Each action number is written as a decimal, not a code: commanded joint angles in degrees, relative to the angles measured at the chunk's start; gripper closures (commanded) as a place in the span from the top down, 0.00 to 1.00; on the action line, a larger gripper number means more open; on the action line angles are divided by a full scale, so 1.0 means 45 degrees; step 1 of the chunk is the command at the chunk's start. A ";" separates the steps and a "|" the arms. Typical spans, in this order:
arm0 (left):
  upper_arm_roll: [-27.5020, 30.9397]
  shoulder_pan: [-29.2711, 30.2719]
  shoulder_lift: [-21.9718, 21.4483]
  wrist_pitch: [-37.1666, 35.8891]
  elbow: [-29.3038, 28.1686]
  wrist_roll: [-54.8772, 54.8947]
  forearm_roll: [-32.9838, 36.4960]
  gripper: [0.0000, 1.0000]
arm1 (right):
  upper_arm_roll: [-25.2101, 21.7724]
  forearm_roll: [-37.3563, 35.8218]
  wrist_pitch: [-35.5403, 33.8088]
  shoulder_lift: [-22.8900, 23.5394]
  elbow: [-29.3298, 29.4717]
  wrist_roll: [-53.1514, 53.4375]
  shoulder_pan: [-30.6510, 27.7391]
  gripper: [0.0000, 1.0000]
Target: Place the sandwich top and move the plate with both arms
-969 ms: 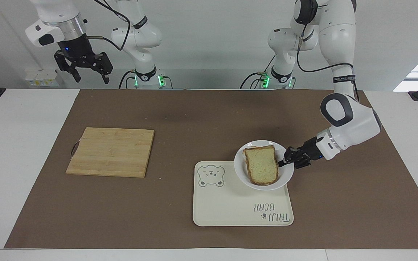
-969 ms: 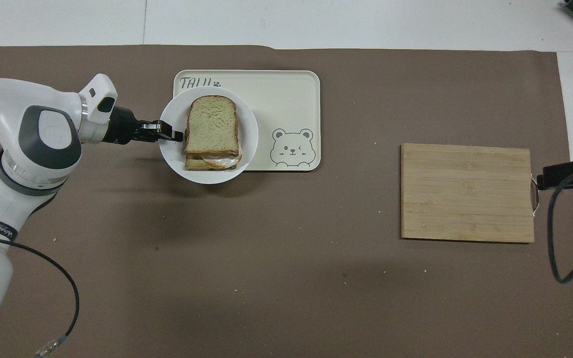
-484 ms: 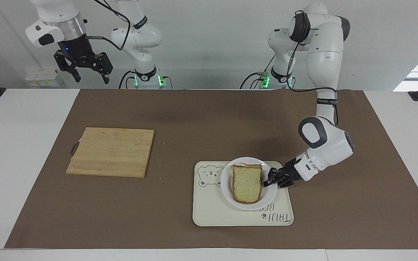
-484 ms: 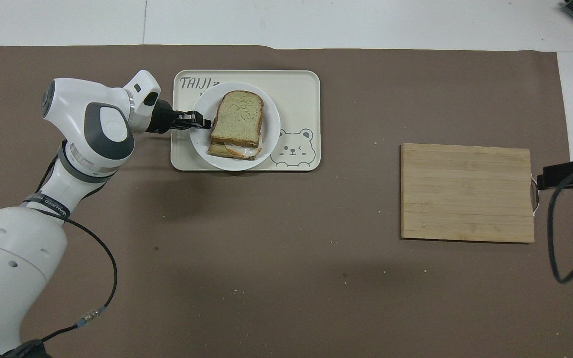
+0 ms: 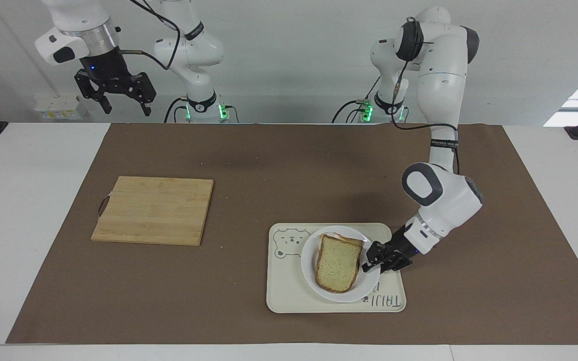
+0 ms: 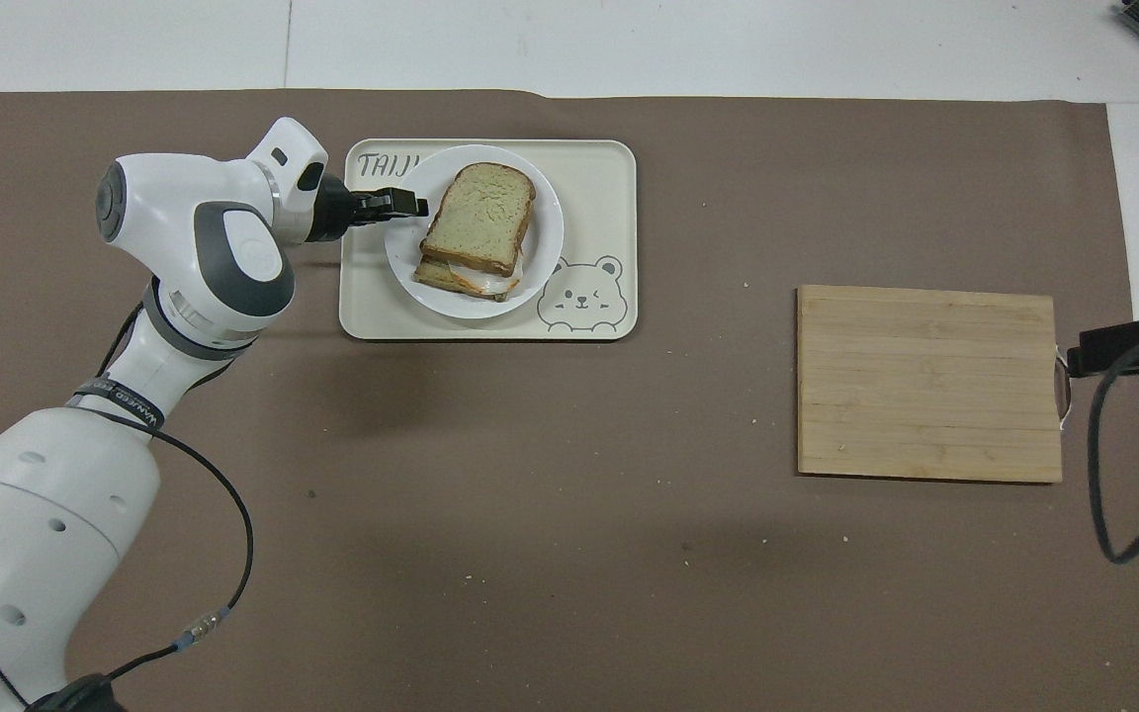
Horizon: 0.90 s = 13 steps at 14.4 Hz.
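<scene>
"What did you work on?"

"A white table under a matte brown paper mat, with a plain pale wall by my two arm bases."

"What lay there?"

"One flat slatted bamboo board toward my right arm's end. One cream rectangular tray with rounded corners and a bear print. One round glossy white plate sat on that tray. It carried two bread slices: the plain tan dark-crusted sandwich top lay on a lower slice with egg."

"And your hands?"

"My left hand was at the plate's rim; I could not tell whether it gripped. My right hand waited high up, released."
</scene>
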 commanded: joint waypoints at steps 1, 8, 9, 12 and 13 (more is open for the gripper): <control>0.0265 -0.0026 -0.0798 0.0133 -0.0470 -0.0905 0.0043 1.00 | 0.0068 -0.0227 -0.0014 -0.0254 -0.0248 -0.0232 -0.0105 1.00; 0.2765 -0.0201 -0.2928 -0.3358 -0.0962 -0.2248 0.2843 1.00 | 0.0068 -0.0227 -0.0111 -0.0254 -0.0228 -0.0232 -0.0124 1.00; 0.2843 -0.0163 -0.3221 -0.3866 -0.0904 -0.2892 0.4209 1.00 | 0.0068 -0.0227 -0.0151 -0.0273 -0.0248 -0.0232 -0.0105 1.00; 0.2824 -0.0221 -0.4119 -0.5234 -0.0883 -0.3621 0.7475 1.00 | 0.0068 -0.0034 -0.0151 -0.0254 -0.0229 -0.0252 -0.0124 1.00; 0.2843 -0.0221 -0.4490 -0.5799 -0.0864 -0.3602 0.8219 1.00 | 0.0010 0.0316 -0.0132 -0.0254 -0.0209 -0.0233 -0.0124 1.00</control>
